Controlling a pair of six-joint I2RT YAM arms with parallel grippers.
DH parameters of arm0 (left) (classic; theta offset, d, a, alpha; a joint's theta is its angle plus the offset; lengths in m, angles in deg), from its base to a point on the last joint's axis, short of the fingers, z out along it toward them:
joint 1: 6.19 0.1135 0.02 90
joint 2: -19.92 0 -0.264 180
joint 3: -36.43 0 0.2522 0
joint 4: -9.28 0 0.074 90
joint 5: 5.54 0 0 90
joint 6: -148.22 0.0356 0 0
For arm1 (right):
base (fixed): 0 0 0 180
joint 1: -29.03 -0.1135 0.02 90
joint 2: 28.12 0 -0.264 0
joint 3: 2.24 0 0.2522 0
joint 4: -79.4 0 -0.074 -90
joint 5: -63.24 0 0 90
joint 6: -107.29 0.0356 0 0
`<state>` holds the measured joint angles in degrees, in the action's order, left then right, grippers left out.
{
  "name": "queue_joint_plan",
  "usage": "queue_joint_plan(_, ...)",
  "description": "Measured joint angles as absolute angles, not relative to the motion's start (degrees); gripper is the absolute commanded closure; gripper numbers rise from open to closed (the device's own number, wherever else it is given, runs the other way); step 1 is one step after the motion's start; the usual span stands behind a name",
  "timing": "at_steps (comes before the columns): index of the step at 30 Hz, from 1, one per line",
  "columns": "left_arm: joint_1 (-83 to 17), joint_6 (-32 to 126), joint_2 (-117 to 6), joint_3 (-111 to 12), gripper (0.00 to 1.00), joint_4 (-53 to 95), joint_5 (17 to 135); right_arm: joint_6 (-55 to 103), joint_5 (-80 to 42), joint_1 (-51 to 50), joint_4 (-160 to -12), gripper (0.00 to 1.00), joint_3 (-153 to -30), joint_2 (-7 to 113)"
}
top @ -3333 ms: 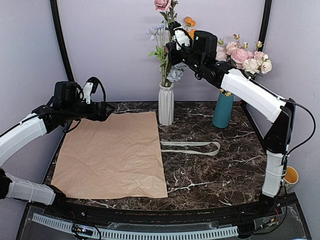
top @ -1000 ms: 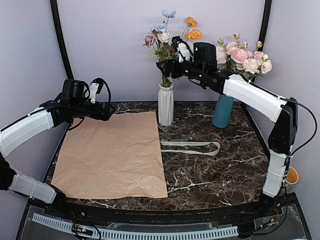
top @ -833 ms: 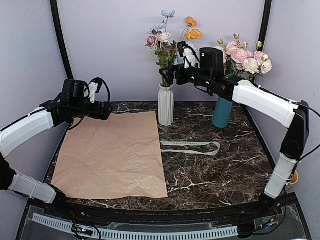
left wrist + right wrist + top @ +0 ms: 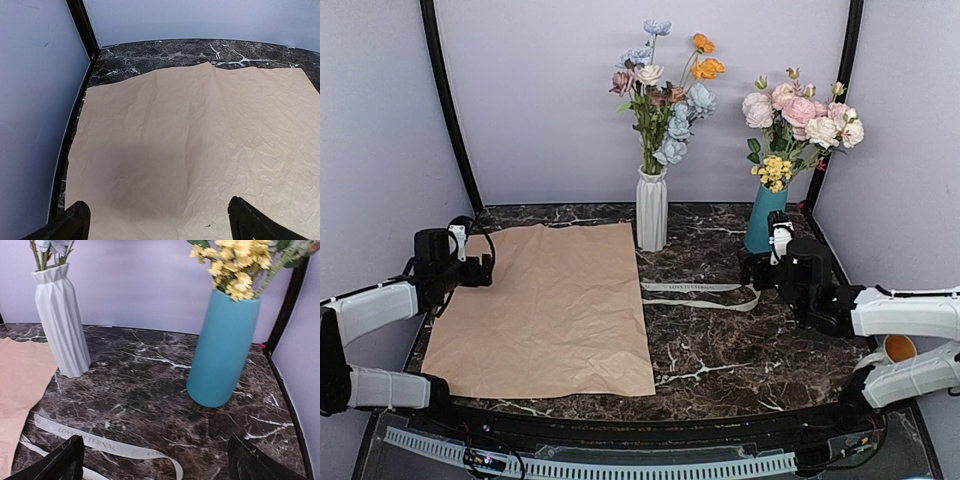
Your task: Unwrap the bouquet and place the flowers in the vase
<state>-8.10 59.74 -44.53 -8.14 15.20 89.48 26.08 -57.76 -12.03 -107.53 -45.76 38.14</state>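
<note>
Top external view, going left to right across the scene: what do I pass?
Kraft paper sheet → white ribbed vase holding the flowers → teal vase of pink roses → orange cup, far right.

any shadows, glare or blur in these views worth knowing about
Left wrist: a soft shadow darkens the near part of the paper, but its creases are sharp. Right wrist: crisp, the ribbon lettering is readable, and there is a faint sheen on the teal vase. Top external: even light, the flowers are sharp, no glare.
</note>
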Motion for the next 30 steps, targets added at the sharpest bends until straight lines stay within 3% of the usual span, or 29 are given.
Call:
queue_joint_plan(10, -5.43, 60.22, -38.6, 11.14, 0.01, -9.91, 85.0, 23.68, -62.18, -3.92, -115.38, 0.01, -33.1, 31.19)
queue_joint_plan(20, -4.49, 58.56, -51.08, 14.13, 0.01, -31.29, 82.99, 19.27, -54.0, 9.43, -124.99, 0.01, -32.45, 35.65)
queue_joint_plan(30, -3.01, 57.89, -66.91, 12.12, 0.01, -50.04, 79.38, 17.58, -44.38, 17.52, -145.71, 0.01, -22.44, 44.54)
